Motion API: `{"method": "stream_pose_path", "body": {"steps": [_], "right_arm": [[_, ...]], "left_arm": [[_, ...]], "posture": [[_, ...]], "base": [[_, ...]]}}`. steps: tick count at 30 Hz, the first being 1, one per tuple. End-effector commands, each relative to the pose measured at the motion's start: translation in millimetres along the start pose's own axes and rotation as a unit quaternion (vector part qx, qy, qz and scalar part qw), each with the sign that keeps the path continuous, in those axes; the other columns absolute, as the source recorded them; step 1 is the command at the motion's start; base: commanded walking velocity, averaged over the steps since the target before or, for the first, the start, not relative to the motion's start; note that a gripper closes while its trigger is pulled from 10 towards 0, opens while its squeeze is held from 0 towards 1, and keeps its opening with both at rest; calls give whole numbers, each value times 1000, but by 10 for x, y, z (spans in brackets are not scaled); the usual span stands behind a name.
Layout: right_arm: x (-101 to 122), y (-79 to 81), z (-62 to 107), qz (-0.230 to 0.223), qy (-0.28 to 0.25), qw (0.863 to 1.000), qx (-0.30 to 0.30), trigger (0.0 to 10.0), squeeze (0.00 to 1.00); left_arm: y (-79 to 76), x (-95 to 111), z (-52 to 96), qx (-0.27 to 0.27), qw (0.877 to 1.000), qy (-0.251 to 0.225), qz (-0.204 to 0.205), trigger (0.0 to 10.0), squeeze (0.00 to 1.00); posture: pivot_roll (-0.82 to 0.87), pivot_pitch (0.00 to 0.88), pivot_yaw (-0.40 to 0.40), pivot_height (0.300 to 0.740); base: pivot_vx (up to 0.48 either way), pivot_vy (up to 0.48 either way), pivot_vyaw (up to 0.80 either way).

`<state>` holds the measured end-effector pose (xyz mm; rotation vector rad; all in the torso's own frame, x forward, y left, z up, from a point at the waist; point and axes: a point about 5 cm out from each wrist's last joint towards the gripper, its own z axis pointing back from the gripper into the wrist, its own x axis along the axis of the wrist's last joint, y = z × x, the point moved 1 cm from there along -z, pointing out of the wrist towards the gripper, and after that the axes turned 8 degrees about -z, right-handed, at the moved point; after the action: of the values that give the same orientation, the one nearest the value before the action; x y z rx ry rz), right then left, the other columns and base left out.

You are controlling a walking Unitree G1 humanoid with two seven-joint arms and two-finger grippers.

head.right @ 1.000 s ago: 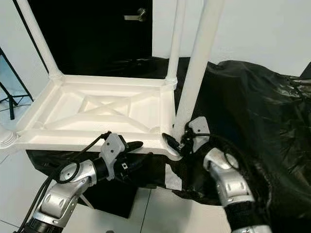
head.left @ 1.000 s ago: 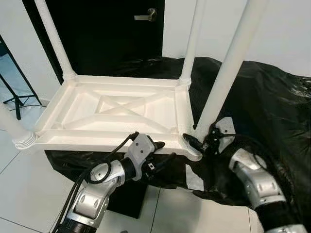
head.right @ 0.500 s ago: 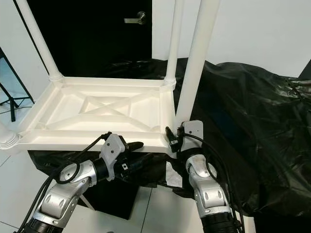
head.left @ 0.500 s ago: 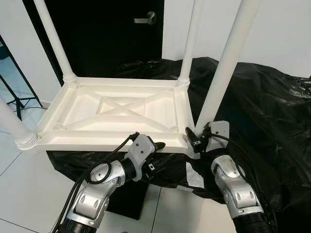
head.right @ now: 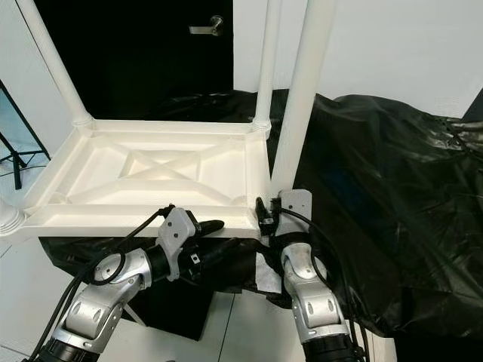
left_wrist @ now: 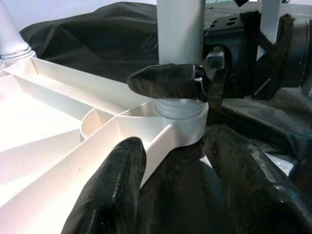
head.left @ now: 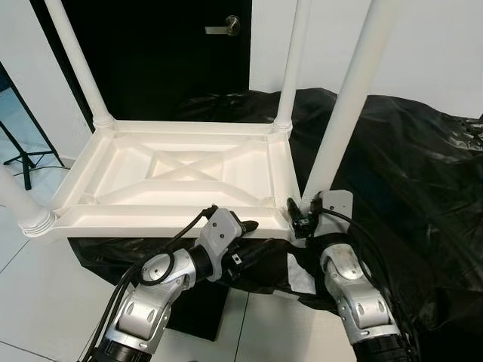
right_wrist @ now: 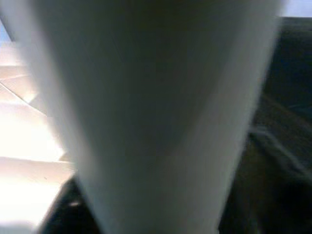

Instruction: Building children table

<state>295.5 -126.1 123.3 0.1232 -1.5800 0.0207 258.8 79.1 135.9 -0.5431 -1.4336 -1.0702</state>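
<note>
A white children's table (head.left: 181, 166) lies upside down on a black-covered support, its legs pointing up. The near right leg (head.left: 343, 113) stands in the corner socket nearest me. My right gripper (head.left: 302, 215) is shut on the base of that leg; one of its fingers (left_wrist: 165, 80) lies across the leg just above the collar. In the right wrist view the leg (right_wrist: 156, 117) is very close and blurred. My left gripper (head.left: 259, 234) is open at the table's near rim, left of that corner, with the rim (left_wrist: 161, 141) running between its fingers (left_wrist: 112, 190).
Black plastic sheeting (head.left: 407, 173) covers the surface to the right and behind. Three other legs (head.left: 75, 60) rise from the remaining corners. A black door with a handle (head.left: 226, 26) is behind, a tripod stand (head.left: 19, 151) at far left, white tile floor (head.left: 38, 302) below.
My right arm has swung leftward from the right side to sit in front of me, its wrist turning around the base of the near right leg. The left gripper has stayed put.
</note>
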Motion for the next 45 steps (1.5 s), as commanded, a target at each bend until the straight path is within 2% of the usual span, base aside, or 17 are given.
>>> {"method": "stream_pose_path", "body": {"steps": [1,6,8,9,12,20,21,22,23,24,25,27,29,37,38,41,45], "right_arm": [[-22,-59,18,-4,4,1000,6,10000,1000],[6,-137,60,-5,-3,999,51,10000,1000],[1,-184,85,5,2,995,99,10000,1000],[-8,-214,86,14,11,990,139,10000,0],[-10,-262,64,24,29,977,211,10000,0],[42,-299,-43,61,52,948,307,10000,0],[45,-293,-59,70,57,943,322,8471,0],[45,-293,-59,70,57,943,322,8471,0],[48,-271,-88,81,64,934,341,6118,0],[48,-271,-88,81,64,934,341,6118,0],[44,-243,-112,93,69,927,357,706,0],[36,-215,-124,99,75,920,372,0,0],[35,-201,-132,102,80,913,388,0,0],[-7,-327,-77,86,93,916,382,0,0],[-32,-394,-64,72,94,928,354,9608,0],[-66,-442,-41,67,92,945,305,10000,0],[-95,-459,-27,78,91,957,263,10000,0]], "left_arm": [[-4,-10,-27,7,1000,3,-3,10000,0],[-16,-16,-22,9,1000,4,-2,10000,0],[-17,-20,-23,9,1000,4,-1,10000,0],[-11,-19,-23,9,1000,4,-2,10000,0],[1,-18,-19,7,1000,4,-4,10000,0],[14,-28,18,4,1000,8,-8,10000,0],[18,-30,25,4,1000,8,-8,10000,0],[18,-30,25,4,1000,8,-8,10000,0],[23,-31,31,5,1000,9,-9,10000,0],[23,-31,31,5,1000,9,-9,10000,0],[25,-30,31,6,1000,9,-9,10000,0],[22,-25,28,7,1000,8,-9,10000,0],[15,-25,26,7,1000,7,-9,10000,0],[2,-34,18,7,1000,7,-10,10000,0],[-1,-30,8,7,1000,7,-9,10000,0],[-11,-30,-1,5,1000,6,-8,10000,0],[-20,-33,-7,2,1000,6,-8,10000,0]], "posture": [[-4,0,-41,740],[-2,0,-42,740],[-4,0,-40,740],[-5,0,-37,740],[-7,0,-33,740],[7,0,-34,740],[7,0,-34,740],[7,0,-34,740],[7,0,-34,740],[7,0,-34,740],[11,0,-37,740],[13,0,-40,740],[15,0,-45,740],[12,0,-48,740],[7,0,-46,740],[0,0,-41,740],[-6,0,-39,740]], "base": [[0,0,0],[0,0,0],[0,0,0],[0,0,0],[0,0,0],[0,0,0],[0,0,0],[0,0,0],[0,0,0],[0,0,0],[0,0,0],[0,0,0],[0,0,0],[0,0,0],[0,0,0],[0,0,0],[0,0,0]]}}
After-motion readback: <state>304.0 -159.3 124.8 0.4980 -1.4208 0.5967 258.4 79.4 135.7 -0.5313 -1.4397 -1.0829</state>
